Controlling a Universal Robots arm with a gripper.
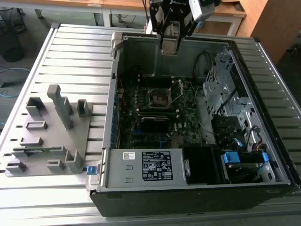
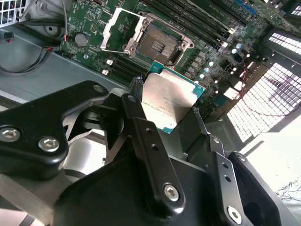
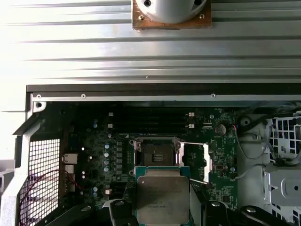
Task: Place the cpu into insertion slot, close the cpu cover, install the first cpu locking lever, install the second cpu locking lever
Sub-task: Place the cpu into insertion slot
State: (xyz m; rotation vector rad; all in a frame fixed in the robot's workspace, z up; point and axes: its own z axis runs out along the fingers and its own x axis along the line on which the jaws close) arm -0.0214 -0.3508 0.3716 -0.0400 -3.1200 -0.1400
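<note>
cpu [image 2: 168, 101] pinched by jaws | insertion slot [image 2: 159, 44] bare | cpu cover [image 2: 134, 33] up, second wrist view

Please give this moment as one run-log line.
gripper: shut on cpu | cpu: held clear of insertion slot | insertion slot: empty | cpu cover: open

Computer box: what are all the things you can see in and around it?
table: one, silver slats, under everything
block tray: one, grey, on the table, exterior view's left
computer case: one, grey and black, open, on the table
circuit board: one, green, inside the case
power box: one, grey, labelled, inside the case
insertion slot: one, dark, metal rim, on the circuit board, empty
cpu cover: one, silver frame, flipped open beside the slot
cpu: one, silver top, green edge, above the board, in the hand
hand: one, black, shut on the cpu
</note>
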